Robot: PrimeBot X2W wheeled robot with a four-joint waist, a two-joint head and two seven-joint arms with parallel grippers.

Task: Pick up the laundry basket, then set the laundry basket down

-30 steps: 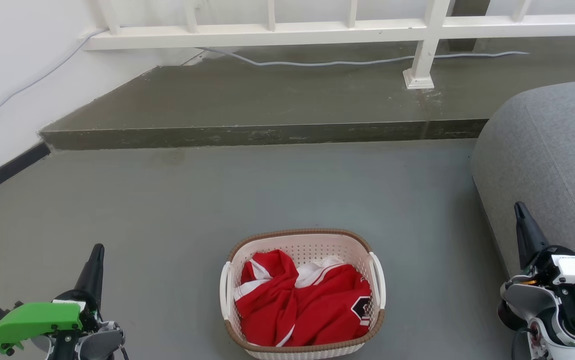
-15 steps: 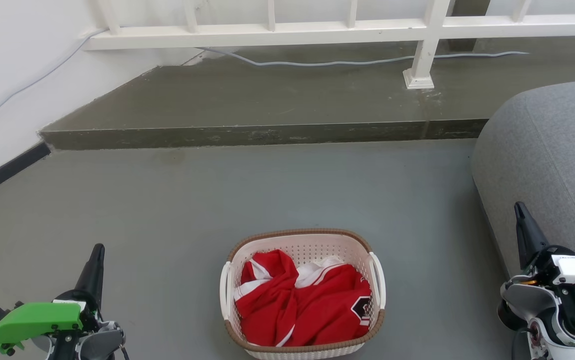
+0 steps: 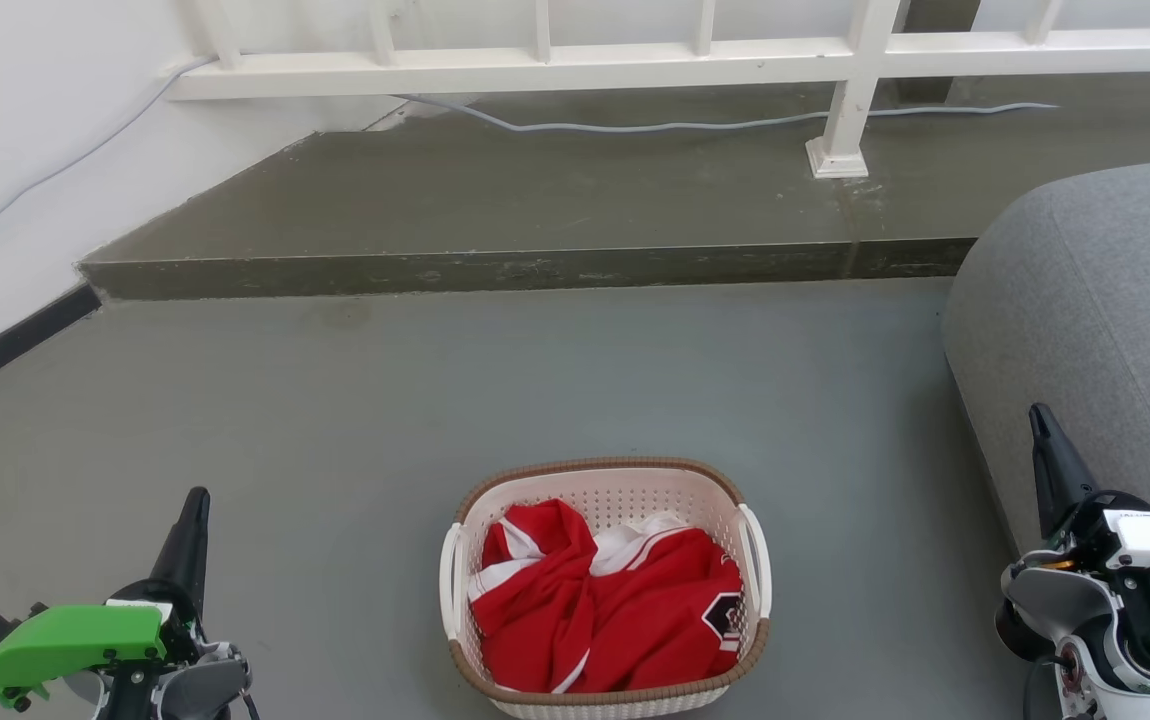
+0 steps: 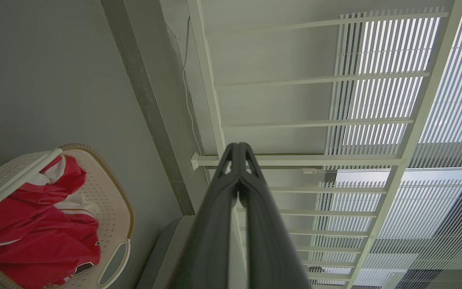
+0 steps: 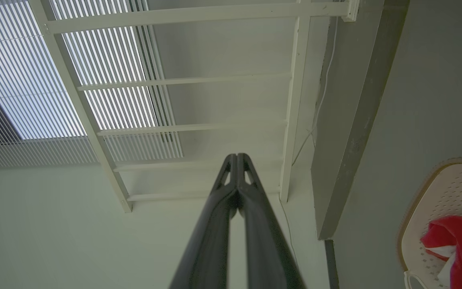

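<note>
**Basket on the floor, both tools shut and clear of it**

Head view: the laundry basket (image 3: 603, 464) stood upright on the grey floor (image 3: 335, 420), low and central, with a red garment (image 3: 615, 610) heaped inside. The left tool (image 3: 197, 500) sat well off to its left. The right tool (image 3: 1038, 415) sat well off to its right, beside a grey cushion (image 3: 1095, 330). Neither touched it.

Left wrist view: the left tool (image 4: 239, 146) had its fingers pressed together on nothing. The basket (image 4: 108, 200) lay apart at the lower left.

Right wrist view: the right tool (image 5: 237, 156) was likewise pressed together and empty. The basket (image 5: 436, 200) was at the lower right edge.

This fitted either a basket waiting to be lifted or one already set back down. In either case, its two white side handles (image 3: 757, 560), one toward each tool, looked like the natural holds. A level, two-sided carry would have suited the loose load.
</note>
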